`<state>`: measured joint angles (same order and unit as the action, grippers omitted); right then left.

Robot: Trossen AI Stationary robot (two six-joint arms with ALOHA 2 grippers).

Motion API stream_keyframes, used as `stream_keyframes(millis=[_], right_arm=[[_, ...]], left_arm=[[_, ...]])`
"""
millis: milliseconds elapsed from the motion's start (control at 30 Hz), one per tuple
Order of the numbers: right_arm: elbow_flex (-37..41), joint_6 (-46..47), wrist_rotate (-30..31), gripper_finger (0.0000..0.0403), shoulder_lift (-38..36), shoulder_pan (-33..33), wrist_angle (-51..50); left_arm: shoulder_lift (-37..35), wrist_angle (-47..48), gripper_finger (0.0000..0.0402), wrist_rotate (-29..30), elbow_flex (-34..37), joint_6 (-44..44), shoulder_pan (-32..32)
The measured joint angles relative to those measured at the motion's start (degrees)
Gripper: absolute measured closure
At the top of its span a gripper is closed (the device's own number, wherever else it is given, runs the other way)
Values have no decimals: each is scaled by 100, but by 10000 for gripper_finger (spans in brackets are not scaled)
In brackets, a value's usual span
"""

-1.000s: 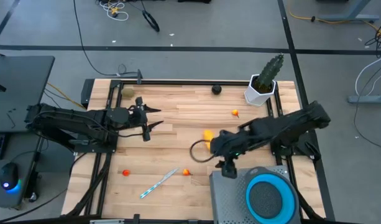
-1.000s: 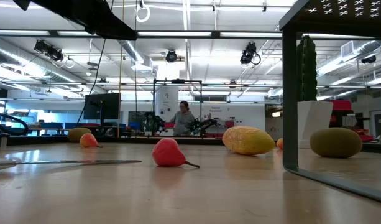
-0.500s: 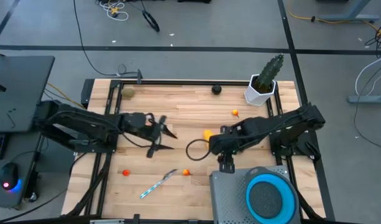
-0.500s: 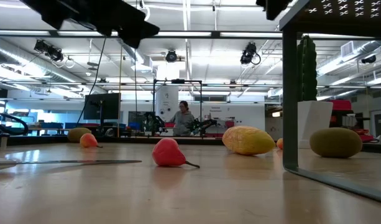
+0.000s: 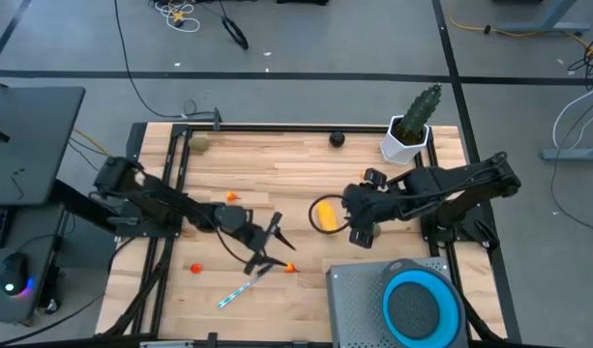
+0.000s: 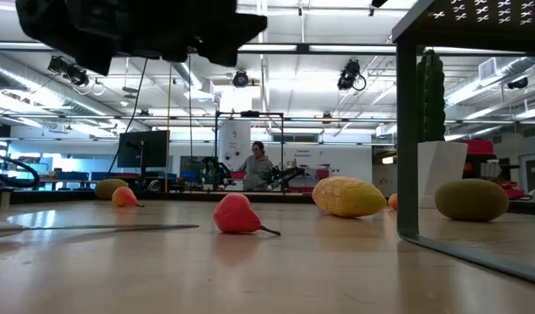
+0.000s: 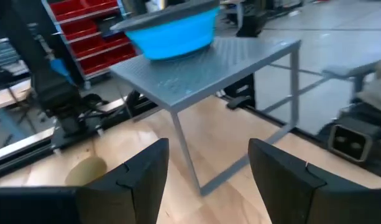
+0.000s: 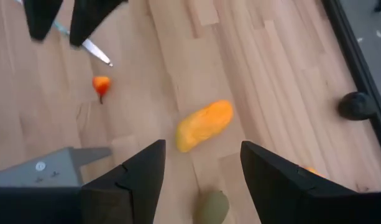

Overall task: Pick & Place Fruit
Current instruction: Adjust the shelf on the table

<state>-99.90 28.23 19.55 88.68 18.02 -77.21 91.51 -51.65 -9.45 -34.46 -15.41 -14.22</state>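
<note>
Fruit lies loose on the wooden table (image 5: 277,164): a yellow oblong (image 5: 325,215) (image 8: 204,126), a black ball (image 5: 337,138), an olive oval (image 5: 197,143) at the far left, and small orange-red pieces (image 5: 291,268) (image 5: 195,268) (image 5: 232,196) (image 5: 367,175). Another olive oval (image 8: 212,208) (image 7: 84,171) lies below my right arm. My left gripper (image 5: 273,243) (image 7: 209,180) is open, level and well above the table, just left of an orange-red piece. My right gripper (image 5: 346,217) (image 8: 202,180) is open, held high and tipped down over the yellow oblong. Neither touches anything.
A grey metal stand (image 5: 359,304) (image 7: 209,68) carrying a blue bowl (image 5: 422,307) fills the near right corner. A cactus in a white pot (image 5: 410,133) stands far right. A thin white-and-blue stick (image 5: 246,283) lies near the front edge. A person is far off in the room behind (image 6: 258,166).
My left gripper has swung from the far left toward the table's right and near edge, sinking and tipping to level, and now hangs by the orange-red piece. My right gripper has risen and drawn back toward the far edge, tipping further down over the yellow oblong. No fruit has moved.
</note>
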Motion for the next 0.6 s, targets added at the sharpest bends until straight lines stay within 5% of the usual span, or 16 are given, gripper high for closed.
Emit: stream_keyframes(millis=[267, 600], right_arm=[[0, -18, -6, 185, 4, 0, 178], [0, -69, 8, 185, 9, 0, 205]], left_arm=[[925, 113, 171, 1166, -950, 1093, -162], [1481, 721, 170, 1102, -1601, 1149, -305]])
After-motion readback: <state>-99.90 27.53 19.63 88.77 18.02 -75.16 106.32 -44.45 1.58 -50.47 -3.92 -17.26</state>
